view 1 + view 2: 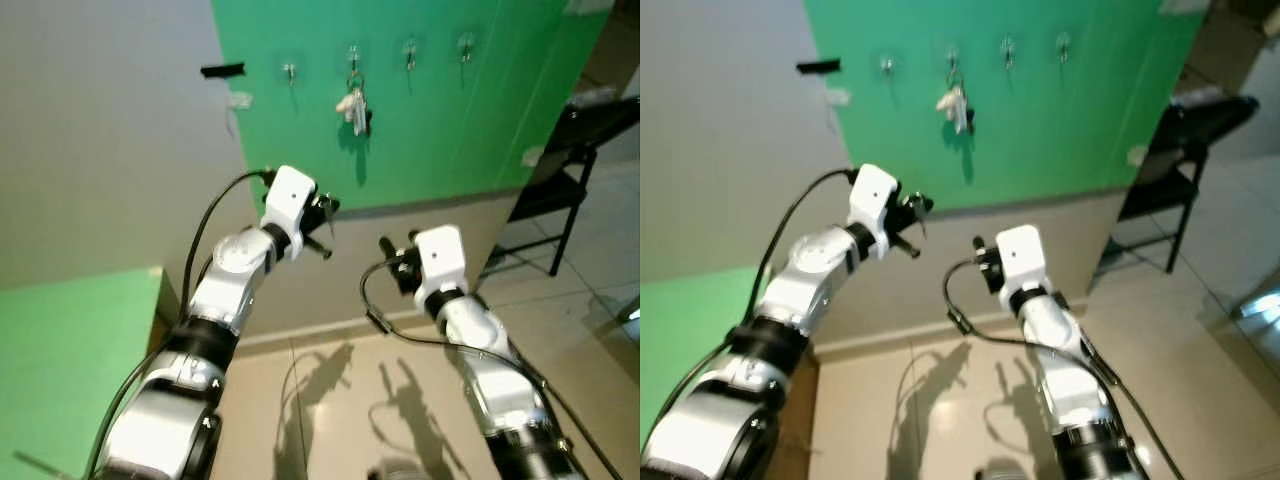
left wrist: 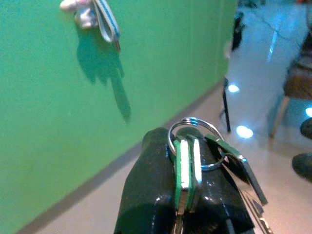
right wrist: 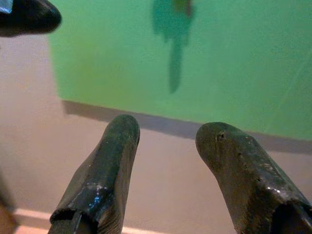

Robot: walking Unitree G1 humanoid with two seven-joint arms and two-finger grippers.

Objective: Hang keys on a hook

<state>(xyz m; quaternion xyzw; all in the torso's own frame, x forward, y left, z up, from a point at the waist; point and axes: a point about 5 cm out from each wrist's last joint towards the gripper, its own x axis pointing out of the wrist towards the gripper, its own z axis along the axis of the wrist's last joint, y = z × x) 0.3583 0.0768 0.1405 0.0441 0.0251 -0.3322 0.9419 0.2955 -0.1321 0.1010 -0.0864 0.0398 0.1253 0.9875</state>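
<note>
A bunch of keys (image 2: 187, 165) on a silver ring, one with a green head, is pinched in my left gripper (image 1: 326, 228), which is shut on it and raised in front of the green wall panel (image 1: 440, 130). A row of several small hooks crosses the top of the panel. The leftmost hook (image 1: 289, 71) is bare. Another bunch of keys (image 1: 355, 106) with a white fob hangs from the second hook (image 1: 353, 52), above and right of my left gripper. My right gripper (image 3: 168, 141) is open and holds nothing, lower and to the right, facing the wall.
A black folding chair (image 1: 560, 180) stands to the right of the panel on the tiled floor. A strip of black tape (image 1: 222, 70) is on the grey wall at left. A green surface (image 1: 70, 370) lies at lower left.
</note>
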